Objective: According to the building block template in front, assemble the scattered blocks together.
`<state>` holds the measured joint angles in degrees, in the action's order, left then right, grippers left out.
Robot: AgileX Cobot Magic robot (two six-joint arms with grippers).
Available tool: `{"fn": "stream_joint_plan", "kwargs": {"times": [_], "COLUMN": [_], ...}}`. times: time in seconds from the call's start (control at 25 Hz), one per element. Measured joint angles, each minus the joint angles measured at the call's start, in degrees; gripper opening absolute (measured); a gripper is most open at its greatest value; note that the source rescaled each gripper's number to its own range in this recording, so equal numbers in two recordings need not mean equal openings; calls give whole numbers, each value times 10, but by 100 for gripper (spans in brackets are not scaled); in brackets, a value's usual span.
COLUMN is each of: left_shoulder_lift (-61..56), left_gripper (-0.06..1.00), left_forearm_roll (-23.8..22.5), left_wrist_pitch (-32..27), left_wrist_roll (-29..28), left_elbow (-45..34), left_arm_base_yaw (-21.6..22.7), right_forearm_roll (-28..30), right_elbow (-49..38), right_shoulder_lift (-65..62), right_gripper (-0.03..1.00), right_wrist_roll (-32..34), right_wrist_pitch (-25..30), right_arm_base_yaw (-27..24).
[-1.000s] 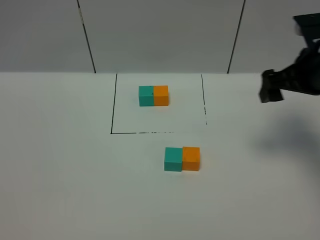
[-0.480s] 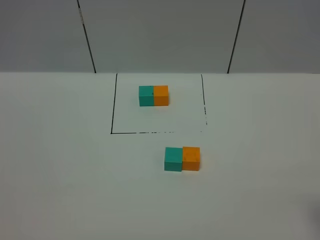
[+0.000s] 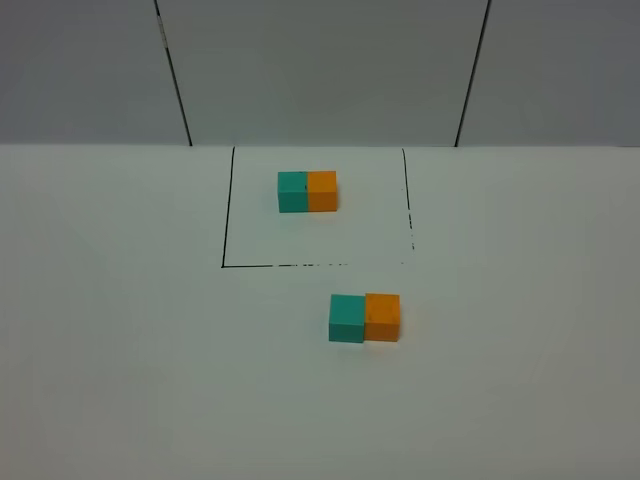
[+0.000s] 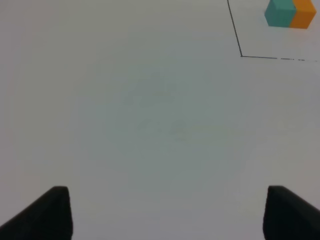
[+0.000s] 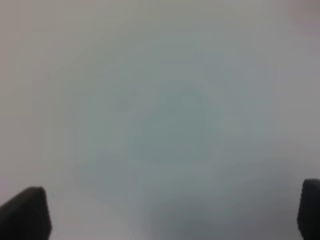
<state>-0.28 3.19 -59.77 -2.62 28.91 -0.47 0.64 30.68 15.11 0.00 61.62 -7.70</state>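
Joined teal-and-orange matte two-cube template bar (image 3: pixel 308 191) sits inside black outlined square (image 3: pixel 225 220). Separate teal cube (image 3: pixel 347 318) touches orange cube (image 3: pixel 382 317), at 5 o'clock of template. Left gripper (image 4: pixel 165 212) and right gripper (image 5: pixel 170 212): jaws apart, empty.

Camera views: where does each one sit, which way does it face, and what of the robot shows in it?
Exterior high: mounted high, looking down at the table, the building block template and the scattered blocks; no arm shows.
Left wrist: low over the table, the left gripper open; shares the template with the high view.
Right wrist: faces bare, blurred table, the right gripper open.
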Motion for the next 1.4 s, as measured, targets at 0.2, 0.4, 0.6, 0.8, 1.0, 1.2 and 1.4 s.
{"fn": "stream_joint_plan", "kwargs": {"times": [0.2,0.4,0.6,0.8,1.0,1.2,1.4], "left_shoulder_lift": [0,0,0,0,0,0,0], "left_gripper": [64,64,64,64,64,64,64], "left_forearm_roll": [0,0,0,0,0,0,0], "left_wrist_pitch": [0,0,0,0,0,0,0], "left_wrist_roll": [0,0,0,0,0,0,0], "left_elbow": [0,0,0,0,0,0,0], "left_arm_base_yaw": [0,0,0,0,0,0,0], "right_forearm_roll": [-3,-11,-12,-12,-12,-12,-12], "right_elbow": [-19,-21,-22,-22,-22,-22,-22], "right_shoulder_lift": [-62,-98,-136,-155,-155,-155,-155], "right_gripper": [100,100,100,99,97,95,94], "right_wrist_roll": [-4,-10,-10,-10,-10,-10,-10], "right_wrist_pitch": [-3,-7,-7,-7,-7,-7,-7], "right_arm_base_yaw": [1,33,51,51,71,79,80]}}
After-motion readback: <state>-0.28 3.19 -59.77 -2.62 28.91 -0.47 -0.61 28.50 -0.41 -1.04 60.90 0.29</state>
